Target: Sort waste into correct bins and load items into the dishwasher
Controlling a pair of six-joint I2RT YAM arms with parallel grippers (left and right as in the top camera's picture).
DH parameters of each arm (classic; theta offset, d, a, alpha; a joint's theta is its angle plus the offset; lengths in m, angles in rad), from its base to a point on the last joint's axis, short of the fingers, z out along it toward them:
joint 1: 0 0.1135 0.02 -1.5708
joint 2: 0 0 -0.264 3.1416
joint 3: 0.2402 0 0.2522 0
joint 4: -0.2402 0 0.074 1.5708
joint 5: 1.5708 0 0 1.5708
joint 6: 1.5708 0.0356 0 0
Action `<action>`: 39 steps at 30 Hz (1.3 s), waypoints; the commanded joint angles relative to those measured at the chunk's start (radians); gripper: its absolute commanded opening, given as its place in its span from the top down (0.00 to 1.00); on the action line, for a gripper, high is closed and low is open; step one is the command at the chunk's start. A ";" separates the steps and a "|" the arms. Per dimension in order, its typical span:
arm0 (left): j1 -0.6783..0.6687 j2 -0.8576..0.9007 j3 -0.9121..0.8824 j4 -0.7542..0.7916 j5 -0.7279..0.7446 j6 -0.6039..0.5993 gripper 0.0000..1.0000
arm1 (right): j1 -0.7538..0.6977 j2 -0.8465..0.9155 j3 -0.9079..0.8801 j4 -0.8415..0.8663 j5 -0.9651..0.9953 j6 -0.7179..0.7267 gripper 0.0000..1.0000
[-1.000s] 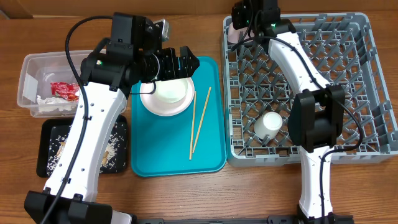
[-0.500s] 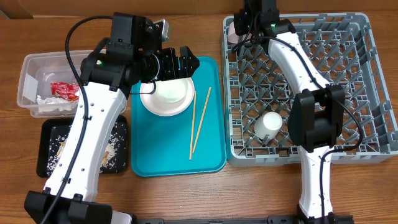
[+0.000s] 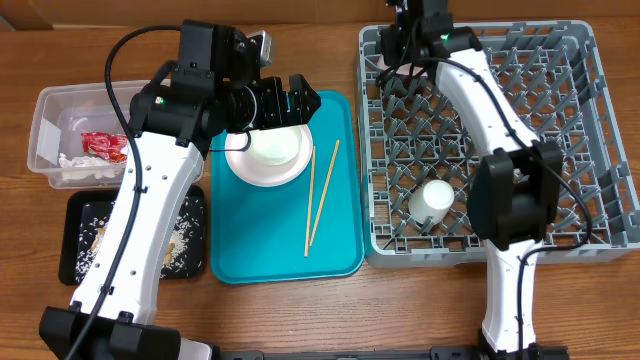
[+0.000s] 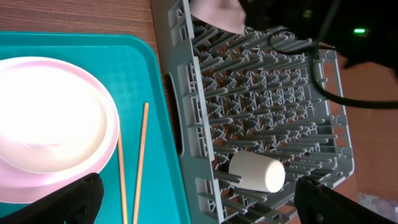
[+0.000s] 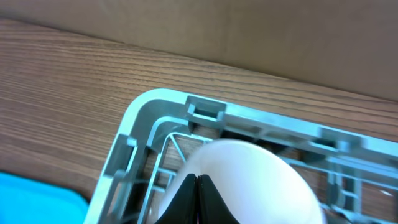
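A white bowl [image 5: 249, 180] hangs tilted at the far left corner of the grey dish rack [image 3: 560, 130], and my right gripper [image 5: 198, 177] is shut on it. From overhead the right gripper [image 3: 405, 35] hides part of that bowl. The left wrist view catches the bowl [image 4: 214, 14] at the rack's [image 4: 273, 93] corner. My left gripper [image 3: 285, 100] hovers open and empty over a white plate with a bowl on it [image 3: 267, 155]. Two chopsticks [image 3: 320, 195] lie beside the plate on the teal tray [image 3: 340, 250]. A small white cup [image 3: 435, 198] lies on its side in the rack.
A clear tub [image 3: 50, 110] at the left holds a red wrapper [image 3: 100, 145] and white tissue [image 3: 85, 165]. In front of it a black tray [image 3: 75, 240] holds rice and beige scraps [image 3: 180, 240]. The left arm's base stands at the table's front edge.
My right gripper has shifted a little away from the rack's far edge, and the white bowl went with it. The left arm has stayed still.
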 commanded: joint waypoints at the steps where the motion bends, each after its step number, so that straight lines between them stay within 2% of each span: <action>1: 0.003 -0.010 0.021 0.001 -0.006 0.019 0.00 | -0.004 -0.119 0.011 -0.036 0.045 -0.001 0.96; 5: 0.003 -0.010 0.021 0.001 -0.006 0.019 0.00 | -0.004 -0.142 0.011 -0.083 0.057 0.000 0.96; 15: 0.003 -0.010 0.021 0.001 -0.006 0.019 0.00 | -0.034 -0.124 0.001 -0.053 0.077 0.004 0.96; 29: 0.003 -0.010 0.021 0.001 -0.006 0.019 0.00 | -0.035 -0.001 -0.002 -0.035 0.008 0.005 0.96; 39: 0.003 -0.010 0.021 0.000 -0.006 0.019 0.00 | -0.035 -0.001 -0.002 -0.139 0.005 0.005 0.96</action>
